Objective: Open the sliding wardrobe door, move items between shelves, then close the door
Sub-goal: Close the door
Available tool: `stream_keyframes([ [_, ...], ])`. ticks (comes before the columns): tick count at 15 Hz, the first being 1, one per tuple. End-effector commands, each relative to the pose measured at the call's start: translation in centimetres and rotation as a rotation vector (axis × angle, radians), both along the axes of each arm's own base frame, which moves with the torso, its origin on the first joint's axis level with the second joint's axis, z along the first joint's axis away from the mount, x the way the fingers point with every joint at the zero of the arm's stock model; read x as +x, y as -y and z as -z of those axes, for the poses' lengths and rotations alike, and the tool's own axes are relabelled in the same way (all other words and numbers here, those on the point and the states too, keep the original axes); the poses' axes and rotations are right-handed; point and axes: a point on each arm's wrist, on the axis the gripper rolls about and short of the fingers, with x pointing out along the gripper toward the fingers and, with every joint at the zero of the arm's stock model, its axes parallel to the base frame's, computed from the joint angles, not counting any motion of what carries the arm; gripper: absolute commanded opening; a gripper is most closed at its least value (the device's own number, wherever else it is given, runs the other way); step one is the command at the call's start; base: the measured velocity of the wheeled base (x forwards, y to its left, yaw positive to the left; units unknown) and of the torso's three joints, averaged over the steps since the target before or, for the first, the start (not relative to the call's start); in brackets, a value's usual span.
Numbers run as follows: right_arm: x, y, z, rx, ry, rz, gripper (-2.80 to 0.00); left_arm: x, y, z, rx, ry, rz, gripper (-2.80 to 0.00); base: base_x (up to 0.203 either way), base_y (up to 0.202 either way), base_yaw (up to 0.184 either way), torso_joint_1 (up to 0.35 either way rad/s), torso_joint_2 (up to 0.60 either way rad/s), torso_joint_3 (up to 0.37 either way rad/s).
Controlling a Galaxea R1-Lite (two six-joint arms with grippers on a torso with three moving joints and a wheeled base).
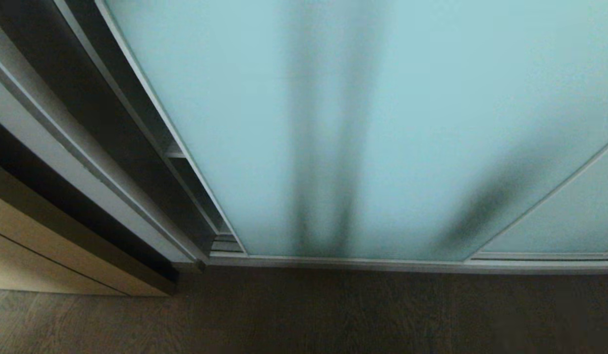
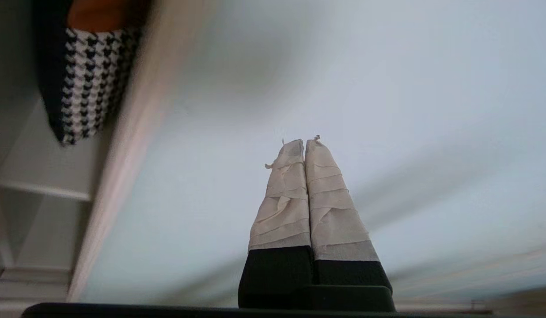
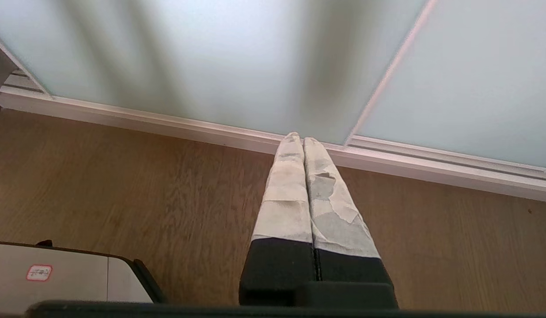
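Left gripper (image 2: 305, 142) clenched, empty — tall frosted blue-green glass door (image 2: 343, 88) straight ahead, its upright metal edge (image 2: 123, 176) off to one side.

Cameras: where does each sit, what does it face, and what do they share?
Head: up on the robot, tilted down at the sliding wardrobe door and floor; no arm shows.
Left wrist: behind the shut left gripper, facing the door and a houndstooth fabric item.
Right wrist: behind the shut right gripper, toward the floor.
Shared: all see the door.
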Motion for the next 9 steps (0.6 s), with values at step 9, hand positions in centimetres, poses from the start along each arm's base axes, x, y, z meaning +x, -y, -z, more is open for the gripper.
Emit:
stream_keyframes([
  [9, 0.0, 0.0, 0.0, -0.001, 0.000, -0.002, -2.80, -5.6, -2.5, 6.6, 0.258, -0.072, -0.198, -2.80, 0.000, 0.000, 0.000, 0.000, 0.00, 0.000],
])
